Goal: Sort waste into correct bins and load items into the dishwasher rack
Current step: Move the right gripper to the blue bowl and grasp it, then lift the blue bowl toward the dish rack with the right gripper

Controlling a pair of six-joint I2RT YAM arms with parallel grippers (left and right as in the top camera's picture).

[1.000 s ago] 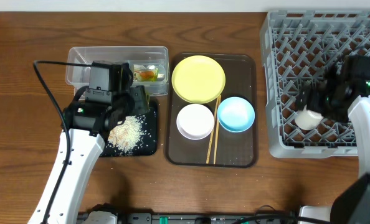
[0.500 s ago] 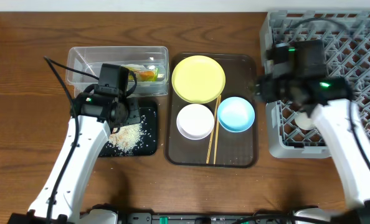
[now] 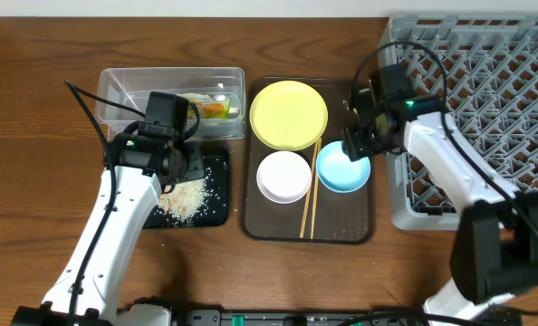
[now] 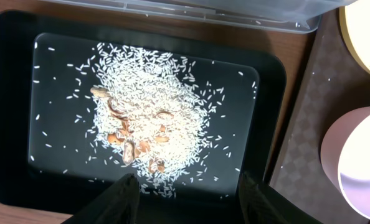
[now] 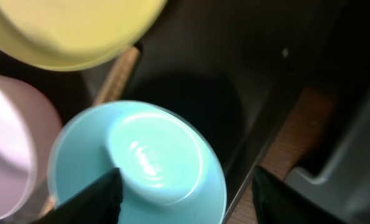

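Your right gripper (image 5: 184, 198) hangs over the light blue bowl (image 5: 154, 155) with fingers partly open, holding nothing. Drop one finger inside the rim and one outside on the side away from the chopsticks (image 3: 310, 204), then pinch. The bowl sits upright, mouth up, on the brown tray (image 3: 355, 231), just beside the chopsticks and near the yellow plate (image 3: 288, 114); being round, it has no long axis.
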